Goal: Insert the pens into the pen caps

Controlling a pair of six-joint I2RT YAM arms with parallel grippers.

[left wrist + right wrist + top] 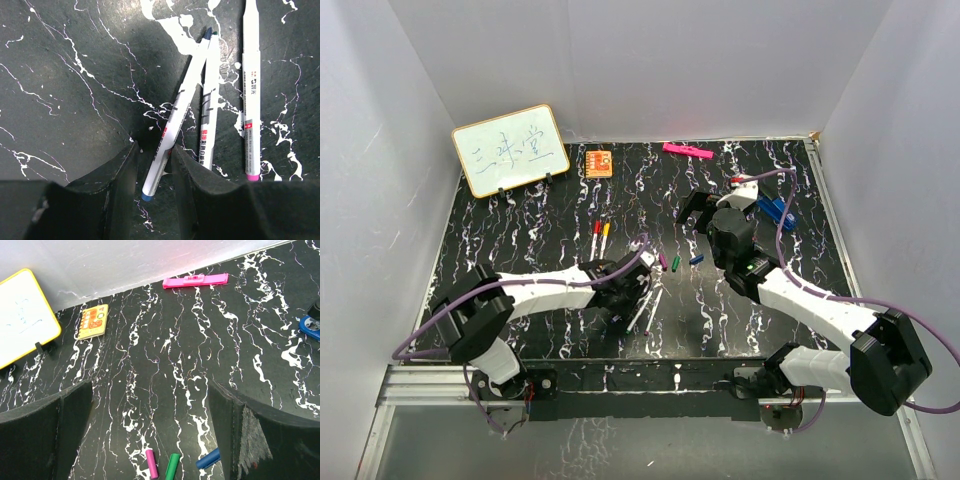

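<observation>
Three white pens lie together in the left wrist view: a blue-ended pen [172,125], a green-tipped pen [209,110] and a pink-ended pen [250,100]. My left gripper [152,150] is low over the table and closing. Its jaws straddle the rear part of the blue-ended pen, with a gap on the left side. The red pen [595,235] and yellow pen [605,234] lie further back. My right gripper [149,387] is wide open and empty above the table. The purple cap [151,463], green cap [172,466] and blue cap [208,458] lie below it. I cannot make out red or yellow caps.
A whiteboard [510,150] stands at the back left, with an orange card [599,162] beside it. A flat pink bar [686,150] lies at the back wall. Blue clip pieces [775,208] sit right of my right gripper [698,212]. White walls close in three sides.
</observation>
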